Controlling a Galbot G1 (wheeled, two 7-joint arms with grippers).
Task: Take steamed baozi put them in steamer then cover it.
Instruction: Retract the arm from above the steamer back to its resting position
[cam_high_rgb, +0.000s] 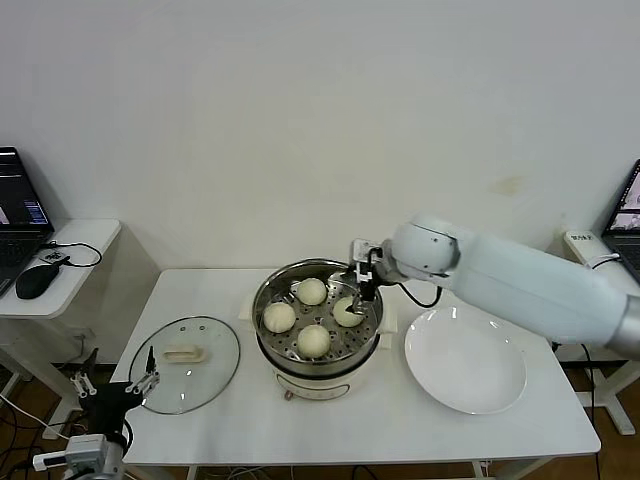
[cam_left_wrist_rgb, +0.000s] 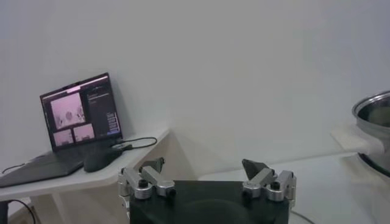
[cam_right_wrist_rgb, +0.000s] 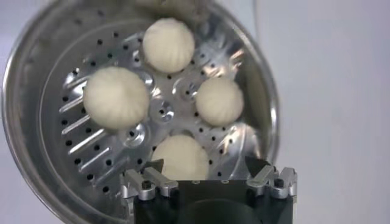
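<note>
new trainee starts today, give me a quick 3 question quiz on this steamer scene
1. How many buns lie on the tray inside the steamer?
2. True or false: the glass lid already covers the steamer.
3. Which pincer is over the steamer? A) left B) right C) neither

Key:
1. Four buns: back, left, front and right.
2. False. The lid lies flat on the table, on the robot's left of the steamer; the white plate on the other side holds nothing.
3. B. The right pincer is open just above the right bun; the left pincer, also open, waits high by the table's left edge near the lid.
</note>
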